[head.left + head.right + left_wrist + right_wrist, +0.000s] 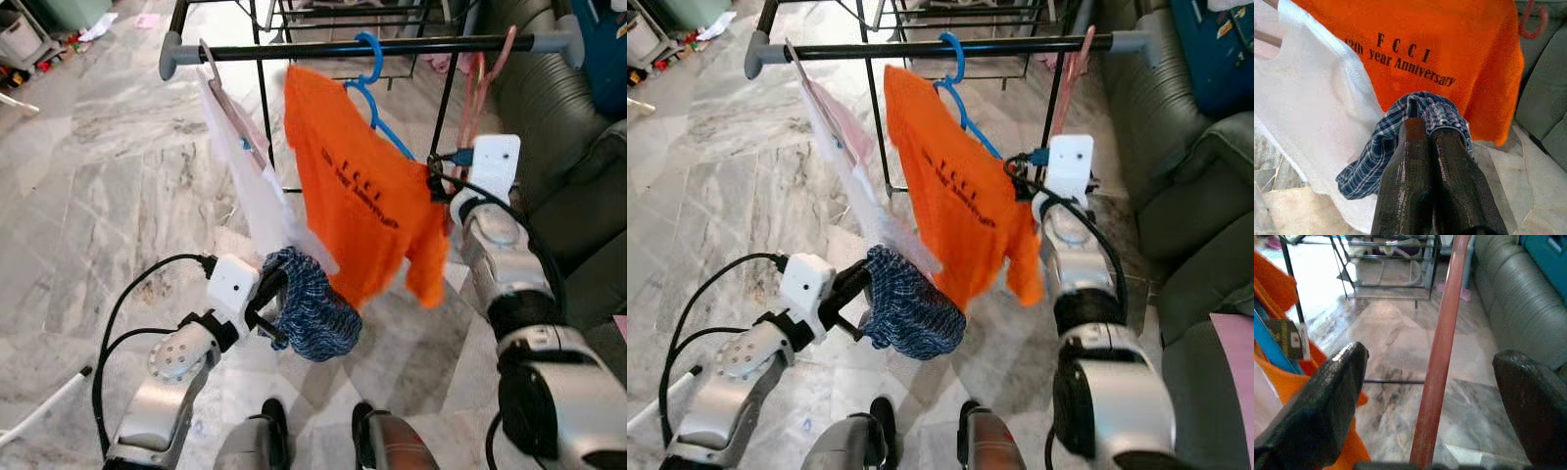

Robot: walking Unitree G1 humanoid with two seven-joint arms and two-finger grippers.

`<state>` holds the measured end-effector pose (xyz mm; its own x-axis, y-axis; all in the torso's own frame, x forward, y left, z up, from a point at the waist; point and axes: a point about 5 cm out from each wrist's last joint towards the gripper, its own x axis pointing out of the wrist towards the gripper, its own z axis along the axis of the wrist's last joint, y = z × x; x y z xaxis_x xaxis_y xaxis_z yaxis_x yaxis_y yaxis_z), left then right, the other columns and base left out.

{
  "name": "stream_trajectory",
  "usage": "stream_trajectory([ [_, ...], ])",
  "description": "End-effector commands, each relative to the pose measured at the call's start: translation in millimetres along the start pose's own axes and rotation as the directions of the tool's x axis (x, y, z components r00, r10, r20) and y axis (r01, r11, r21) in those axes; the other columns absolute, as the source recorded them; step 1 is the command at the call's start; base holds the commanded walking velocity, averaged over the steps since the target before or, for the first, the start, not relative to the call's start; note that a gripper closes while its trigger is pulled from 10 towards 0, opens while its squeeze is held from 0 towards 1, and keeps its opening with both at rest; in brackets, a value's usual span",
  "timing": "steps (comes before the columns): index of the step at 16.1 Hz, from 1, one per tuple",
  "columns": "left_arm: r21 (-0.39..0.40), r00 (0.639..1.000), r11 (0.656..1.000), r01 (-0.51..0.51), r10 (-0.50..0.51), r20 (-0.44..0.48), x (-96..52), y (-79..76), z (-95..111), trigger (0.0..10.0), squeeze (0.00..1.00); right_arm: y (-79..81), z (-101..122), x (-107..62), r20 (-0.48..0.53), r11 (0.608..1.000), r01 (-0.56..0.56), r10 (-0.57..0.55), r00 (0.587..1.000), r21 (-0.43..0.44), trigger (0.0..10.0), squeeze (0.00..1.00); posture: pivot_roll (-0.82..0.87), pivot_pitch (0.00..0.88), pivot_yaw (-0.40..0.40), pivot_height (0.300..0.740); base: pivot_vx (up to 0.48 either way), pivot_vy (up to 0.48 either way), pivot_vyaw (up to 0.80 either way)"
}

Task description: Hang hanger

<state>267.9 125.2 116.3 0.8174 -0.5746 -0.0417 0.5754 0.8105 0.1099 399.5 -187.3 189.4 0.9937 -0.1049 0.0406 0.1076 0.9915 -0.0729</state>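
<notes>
A black rail [392, 46] crosses the top of the eye views. On it hangs a blue hanger [373, 70] carrying an orange T-shirt [362, 206]. To its left a white garment [245, 176] hangs on a pale hanger. At the rail's right end hangs a bare pink hanger [478, 93]. My right gripper [1430, 361] is open, with the pink hanger's bar [1442, 342] between its two fingers and touching neither. Low on the left, my left gripper [272, 294] is shut on a blue plaid cloth [315, 308] that dangles below the shirt's hem.
A grey sofa [558, 117] stands close on the right. A second metal rack [323, 20] stands behind the rail. Boxes and clutter [29, 39] lie at the far left. A white stick [44, 403] lies on the marble floor at lower left.
</notes>
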Motion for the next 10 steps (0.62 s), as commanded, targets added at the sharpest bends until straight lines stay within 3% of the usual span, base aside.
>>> stream_trajectory([
  [1,-0.001,0.999,1.000,-0.027,0.027,-0.020,-8.9,4.4,-2.2,10.0,0.00,-3.3,-4.6,0.6,-0.019,1.000,0.025,-0.025,0.999,0.004,10.0,0.00,0.11,0.336,0.078,0.740,0.000,0.000,0.00],
  [5,0.004,0.999,0.999,-0.034,0.034,-0.032,-12.8,4.8,-1.9,10.0,0.00,-11.1,-1.4,5.2,-0.027,0.998,0.055,-0.055,0.998,-0.016,10.0,0.00,0.13,0.331,0.080,0.740,0.000,0.000,0.00],
  [7,0.005,0.999,0.999,-0.036,0.036,-0.037,-11.5,3.9,-0.6,10.0,0.00,-17.7,15.4,11.2,0.018,0.997,0.073,-0.073,0.997,-0.022,10.0,0.00,0.13,0.324,0.079,0.740,0.000,0.000,0.00],
  [10,0.004,0.999,0.999,-0.033,0.034,-0.037,-8.4,2.2,-1.0,10.0,0.00,-19.8,23.3,13.9,0.036,0.995,0.088,-0.086,0.996,-0.044,10.0,0.00,0.12,0.308,0.074,0.740,0.000,0.000,0.00],
])
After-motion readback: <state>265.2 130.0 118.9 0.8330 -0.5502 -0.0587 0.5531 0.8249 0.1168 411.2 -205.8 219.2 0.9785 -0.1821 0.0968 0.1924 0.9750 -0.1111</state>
